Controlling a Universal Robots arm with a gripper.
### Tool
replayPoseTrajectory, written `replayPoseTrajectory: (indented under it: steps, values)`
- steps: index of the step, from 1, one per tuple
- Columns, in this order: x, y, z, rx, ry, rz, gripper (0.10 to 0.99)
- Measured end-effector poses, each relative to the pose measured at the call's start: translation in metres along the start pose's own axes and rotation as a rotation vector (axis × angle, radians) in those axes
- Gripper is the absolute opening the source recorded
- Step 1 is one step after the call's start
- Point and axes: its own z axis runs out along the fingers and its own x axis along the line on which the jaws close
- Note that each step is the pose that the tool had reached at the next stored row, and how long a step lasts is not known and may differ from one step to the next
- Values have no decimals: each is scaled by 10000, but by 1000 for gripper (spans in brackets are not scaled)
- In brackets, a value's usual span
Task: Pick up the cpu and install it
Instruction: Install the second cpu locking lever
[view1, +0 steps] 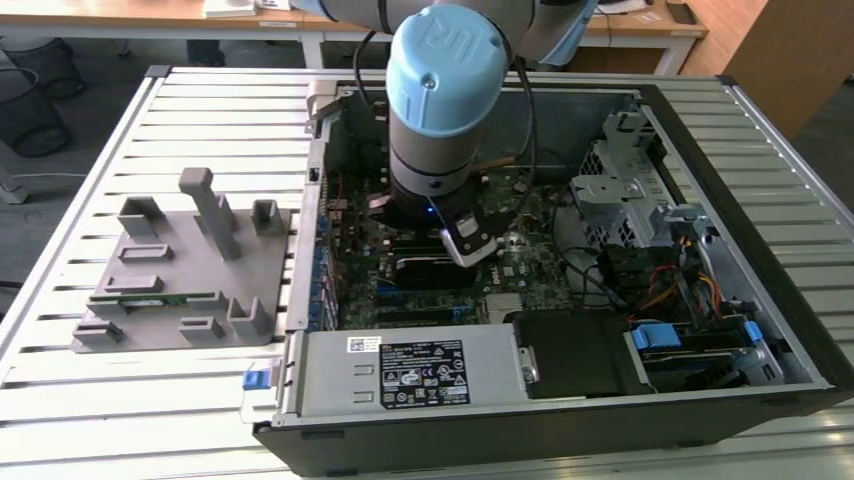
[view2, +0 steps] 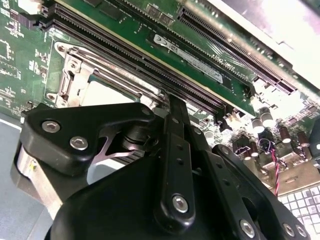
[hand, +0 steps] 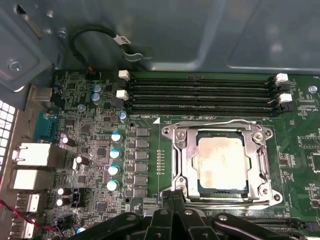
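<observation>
- Already the cpu (hand: 222, 161) lies flat in its socket, silvery top up, square within the metal retention frame (hand: 182, 165) that borders it on all sides; in the first wrist view it looks level and seated, not tilted.
- Judgement: lying inside the frame like this, the chip looks placed and the install part of the task looks largely done.
- Just beyond the socket run the long black memory slots (hand: 200, 95), parallel to one edge of the frame, with white latches at their ends; they appear to hold no sticks.
- Gripper (hand: 177, 207): its black linkage sits at the near edge of the socket frame, just beside the chip. Nothing shows between the fingers that I can make out; they are closed.
- In the second wrist view the black linkage hangs close over the socket area and slots of the green motherboard (view2: 30, 65).
- In the exterior view the robot arm (view1: 447, 90) leans down into the open computer case (view1: 747, 250), so the tool meets the board at a slant.
- A grey parts fixture (view1: 187, 270) sits on the slatted table (view1: 80, 400), on the exterior view's left, right beside the case.
</observation>
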Motion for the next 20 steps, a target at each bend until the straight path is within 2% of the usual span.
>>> replayPoseTrajectory:
  steps: [6,20]
  values:
    - [9,10,9,-63,-2,-1,106]
    - [24,28,19,-79,-1,-2,106]
